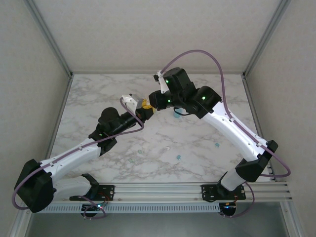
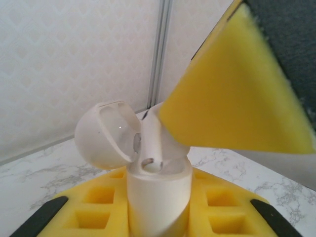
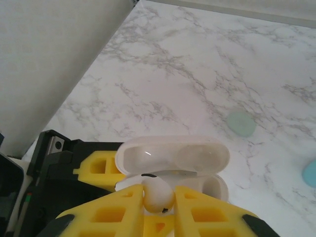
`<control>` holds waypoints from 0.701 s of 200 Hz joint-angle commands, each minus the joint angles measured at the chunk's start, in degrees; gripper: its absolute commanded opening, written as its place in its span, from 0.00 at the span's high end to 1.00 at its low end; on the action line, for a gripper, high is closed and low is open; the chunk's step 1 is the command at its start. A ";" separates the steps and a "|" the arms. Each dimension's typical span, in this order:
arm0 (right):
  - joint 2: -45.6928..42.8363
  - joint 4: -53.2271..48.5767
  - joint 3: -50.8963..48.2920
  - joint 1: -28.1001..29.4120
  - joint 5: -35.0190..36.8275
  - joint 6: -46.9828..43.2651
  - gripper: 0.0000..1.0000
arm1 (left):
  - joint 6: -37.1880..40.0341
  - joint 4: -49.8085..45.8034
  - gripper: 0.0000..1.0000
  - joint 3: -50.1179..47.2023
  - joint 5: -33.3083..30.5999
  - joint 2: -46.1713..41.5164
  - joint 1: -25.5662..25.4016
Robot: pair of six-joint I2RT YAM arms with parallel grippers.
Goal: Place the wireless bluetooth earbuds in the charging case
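**White earbud at the mouth of the open case, above a marble table**

The table (image 1: 197, 143) has a white marble top with grey veins. Pale textured walls close it on three sides. An aluminium post (image 1: 49, 37) rises at the rear left corner, and a metal rail (image 1: 158, 190) runs along the near edge, where the arm bases sit.

Both arms reach toward the middle of the table, a little left of centre and toward the rear. There the left gripper (image 2: 159, 215) is closed on the body of the white charging case (image 2: 159, 195). The case stands upright with its lid (image 2: 103, 136) swung open. The right gripper (image 3: 158, 210) is pinched on a white earbud (image 3: 157, 193), which touches the mouth of the case.

A teal flat dot and a blue flat dot lie well apart on the near half of the table. A pale green flat dot lies further left. Wide stretches of marble lie open at the rear left and along the right wall.
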 commanded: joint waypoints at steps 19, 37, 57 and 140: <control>-0.81 -4.11 2.29 -0.02 2.01 -4.12 0.79 | 0.85 1.01 0.88 2.67 0.68 -1.25 -0.27; -0.47 -4.37 2.55 -0.08 1.91 -4.55 0.79 | 0.90 0.85 0.88 2.90 1.23 -0.95 -0.26; 0.26 -5.30 3.43 -0.01 1.82 -5.38 0.79 | 1.08 0.39 0.88 3.28 1.76 -0.61 -0.28; 4.07 -9.28 8.08 0.63 0.61 -8.22 0.79 | 1.42 0.06 0.88 4.05 2.38 0.19 -0.33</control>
